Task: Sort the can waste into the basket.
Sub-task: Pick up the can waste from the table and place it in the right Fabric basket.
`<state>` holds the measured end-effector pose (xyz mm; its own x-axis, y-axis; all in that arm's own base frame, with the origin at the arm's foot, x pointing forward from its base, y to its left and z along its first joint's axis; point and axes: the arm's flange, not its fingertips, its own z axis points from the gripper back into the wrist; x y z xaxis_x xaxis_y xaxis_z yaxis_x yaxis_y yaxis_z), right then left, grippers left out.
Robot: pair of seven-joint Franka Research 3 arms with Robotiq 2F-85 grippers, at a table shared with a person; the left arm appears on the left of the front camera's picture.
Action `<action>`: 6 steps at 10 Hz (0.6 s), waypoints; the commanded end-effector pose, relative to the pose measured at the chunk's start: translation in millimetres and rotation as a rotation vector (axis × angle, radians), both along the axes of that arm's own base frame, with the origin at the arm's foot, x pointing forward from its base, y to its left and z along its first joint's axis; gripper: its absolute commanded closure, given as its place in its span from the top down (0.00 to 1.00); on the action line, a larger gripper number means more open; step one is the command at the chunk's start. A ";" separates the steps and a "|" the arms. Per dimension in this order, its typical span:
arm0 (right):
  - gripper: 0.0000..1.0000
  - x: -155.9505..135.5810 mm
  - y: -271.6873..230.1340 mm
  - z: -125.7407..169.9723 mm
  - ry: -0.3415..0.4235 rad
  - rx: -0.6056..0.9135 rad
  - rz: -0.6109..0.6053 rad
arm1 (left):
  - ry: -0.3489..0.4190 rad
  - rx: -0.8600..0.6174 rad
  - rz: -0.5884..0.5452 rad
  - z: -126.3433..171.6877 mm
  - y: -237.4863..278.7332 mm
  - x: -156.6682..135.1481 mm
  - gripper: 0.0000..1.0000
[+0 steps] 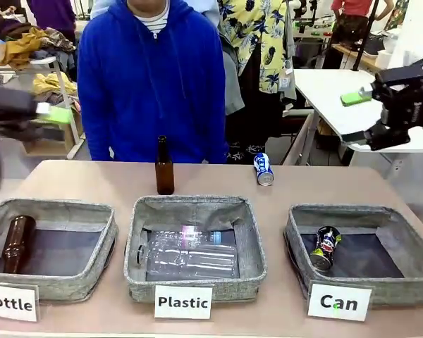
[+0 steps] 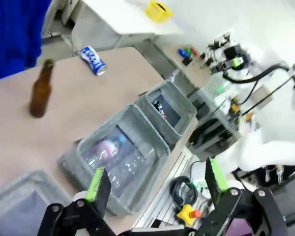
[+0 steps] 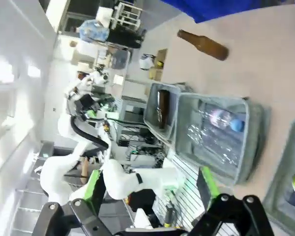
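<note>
Two cans: the dark can (image 1: 326, 248) lies inside the Can basket (image 1: 398, 290), the blue can (image 1: 264, 170) on its side on the table (image 1: 92, 184) behind it. I can't count the clear bottles (image 1: 190, 253) in the Plastic bin (image 1: 197, 287). Two brown bottles: one upright (image 1: 164, 166), one in the Bottle bin (image 1: 63, 285). My left gripper (image 2: 155, 174) and right gripper (image 3: 150, 181) hang spread, empty.

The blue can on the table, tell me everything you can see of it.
The blue can is a small metal drink can, blue with white markings, with a silvery end turned toward the front camera. It lies on its side on the tan table, at the far side, to the right of the upright brown bottle and behind the gap between the Plastic basket and the Can basket. Only the table touches it; it is in no basket.
</note>
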<state>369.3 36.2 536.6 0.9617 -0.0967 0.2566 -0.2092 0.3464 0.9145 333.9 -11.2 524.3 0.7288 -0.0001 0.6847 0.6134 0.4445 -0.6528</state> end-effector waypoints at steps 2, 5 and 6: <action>1.00 16.9 -6.8 -17.5 0.002 0.063 -0.135 | 0.140 -0.160 0.066 -48.8 79.3 28.1 1.00; 1.00 15.6 -5.4 -13.5 0.025 0.045 -0.080 | 0.158 -0.171 0.096 -61.8 96.8 10.3 1.00; 1.00 15.6 -5.4 -13.5 0.025 0.045 -0.080 | 0.158 -0.171 0.096 -61.8 96.8 10.3 1.00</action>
<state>386.0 27.6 518.9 0.9524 -0.2051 0.2254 -0.1520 0.3214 0.9347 357.6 104.7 440.0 0.8360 0.2037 0.5095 0.4314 0.3297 -0.8398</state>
